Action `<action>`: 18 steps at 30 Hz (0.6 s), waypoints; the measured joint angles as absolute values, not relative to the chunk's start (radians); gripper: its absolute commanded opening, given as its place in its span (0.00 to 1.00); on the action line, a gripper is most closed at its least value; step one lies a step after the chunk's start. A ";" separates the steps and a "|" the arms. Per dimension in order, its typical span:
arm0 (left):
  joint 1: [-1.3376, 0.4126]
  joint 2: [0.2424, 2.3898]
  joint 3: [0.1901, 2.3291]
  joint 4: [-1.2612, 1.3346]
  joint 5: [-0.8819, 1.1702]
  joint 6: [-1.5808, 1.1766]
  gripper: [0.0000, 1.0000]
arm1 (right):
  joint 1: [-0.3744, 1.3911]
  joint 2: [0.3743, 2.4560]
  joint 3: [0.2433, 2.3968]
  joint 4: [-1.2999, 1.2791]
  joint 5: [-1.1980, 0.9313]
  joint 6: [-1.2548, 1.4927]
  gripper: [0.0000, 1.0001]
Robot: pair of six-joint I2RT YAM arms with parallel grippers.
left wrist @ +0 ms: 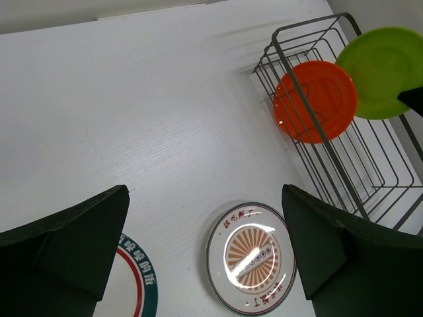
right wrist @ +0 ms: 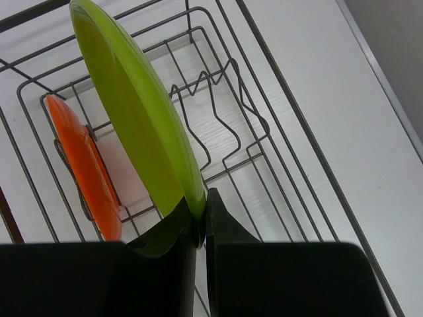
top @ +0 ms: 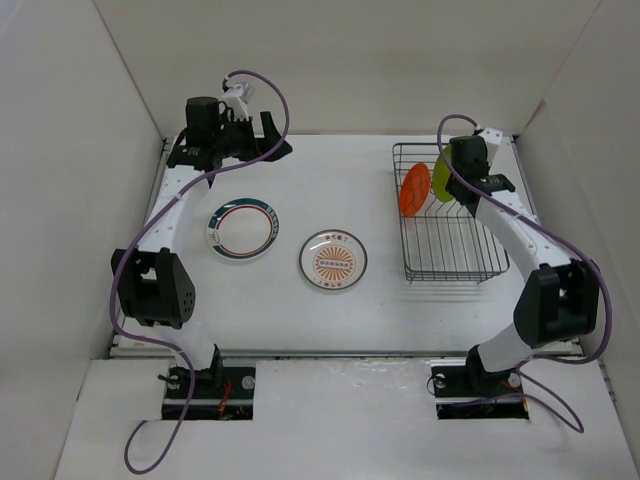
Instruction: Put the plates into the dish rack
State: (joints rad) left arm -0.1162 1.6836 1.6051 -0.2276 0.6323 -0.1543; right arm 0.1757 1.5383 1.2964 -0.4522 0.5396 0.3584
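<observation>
Your right pincer (right wrist: 200, 211) is closed tight on the rim of the lime green plate (right wrist: 139, 112). It holds the plate on edge and tilted at the far end of the dish rack (right wrist: 218, 119). You cannot tell whether the plate touches the wires. The orange plate (right wrist: 82, 165) stands upright among the tines just to the left of it.

Your left pincer (left wrist: 205, 218) is spread wide with nothing between its fingers, over the far left of the table (top: 330, 170).

Only the right wrist view shows you the grip itself, with both fingers pinching the green rim; from above, the wrist hides it. The top view gives you the two plates lying flat on the table left of the rack. These are the white plate with the green-and-red rim (top: 243, 229) and, to its right and slightly nearer, the sunburst plate (top: 333, 259), and they lie apart from each other. The left wrist view shows the green plate sitting higher than the orange one.
</observation>
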 measured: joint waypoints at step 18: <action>-0.116 1.684 1.605 -0.231 0.620 -0.139 1.00 | 0.216 1.610 1.339 -0.456 0.553 0.371 0.18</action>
State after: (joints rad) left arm -0.1162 1.6836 1.6051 -0.2310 0.6201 -0.1394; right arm 0.2165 1.6100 1.3388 -0.4561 0.5533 0.3706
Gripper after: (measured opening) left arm 0.997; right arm 0.139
